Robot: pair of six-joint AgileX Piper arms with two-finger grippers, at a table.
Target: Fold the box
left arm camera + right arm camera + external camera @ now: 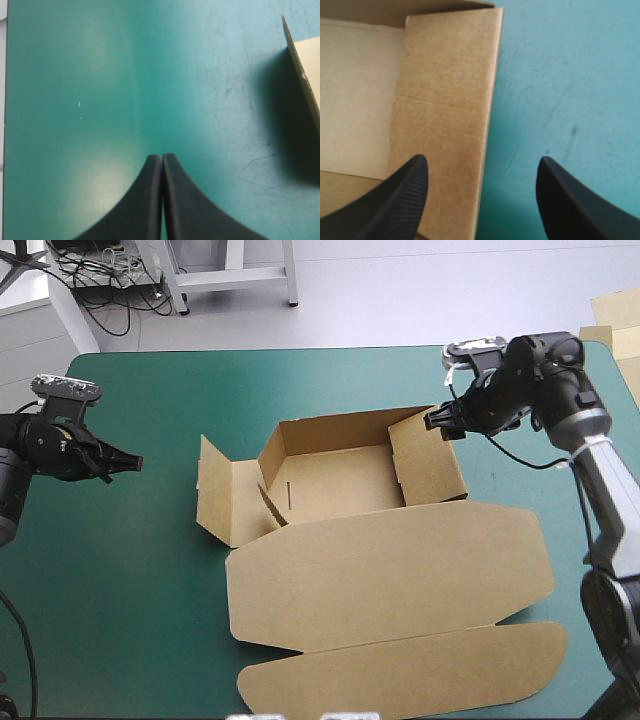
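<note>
The right pincer (481,159) is wide open at the right wall (445,115) of the box (340,485). The left pincer (162,158) is clenched, well apart. A push could slide the loose box.

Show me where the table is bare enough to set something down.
Bare teal-green cover lies left of the box, around the shut left claw, and along the far edge behind it. Crowded: the near middle under the flat lid, and by the open right claw.
</note>
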